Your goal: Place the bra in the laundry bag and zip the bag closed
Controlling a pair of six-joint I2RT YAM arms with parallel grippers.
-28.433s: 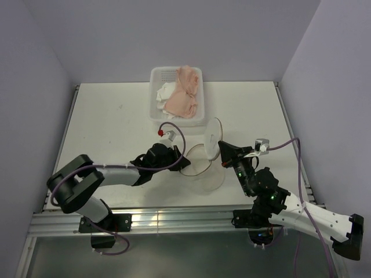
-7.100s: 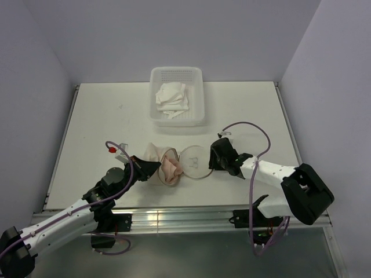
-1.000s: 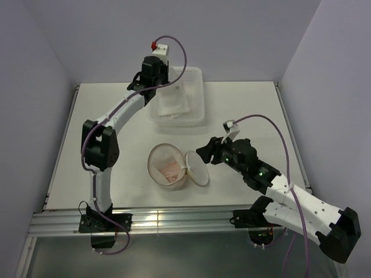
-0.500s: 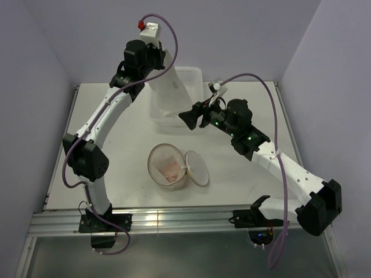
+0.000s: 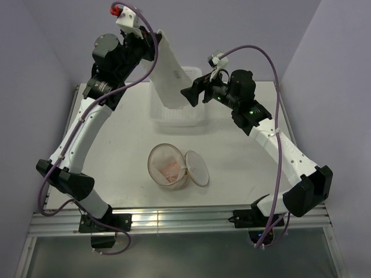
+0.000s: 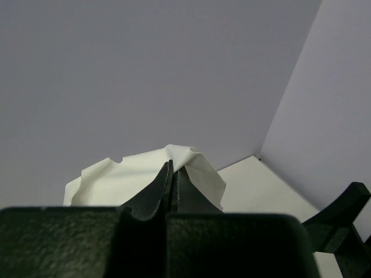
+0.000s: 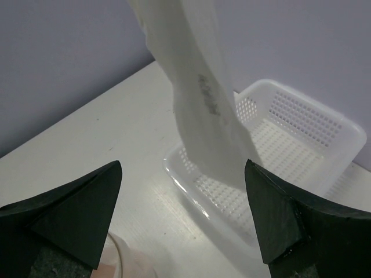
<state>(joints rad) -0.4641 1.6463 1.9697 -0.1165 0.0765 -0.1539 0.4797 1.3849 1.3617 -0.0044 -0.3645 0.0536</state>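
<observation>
The bra is a long white garment with a small dark printed mark, hanging high above the white basket. My left gripper is shut on its top edge; in the left wrist view the jaws pinch the white fabric. My right gripper stands open right beside the bra's lower end, which hangs just beyond its wide-spread fingers in the right wrist view. The laundry bag, sheer white mesh, stands on the table with its round lid open. Peach fabric lies inside it.
The white perforated basket sits at the table's back, below the hanging garment. A corner of the laundry bag shows at the bottom left of the right wrist view. Purple walls close in on three sides.
My left arm has lifted the bra higher above the basket. The right arm has risen and swung back toward the bra's lower end, and its jaws have opened wider.
</observation>
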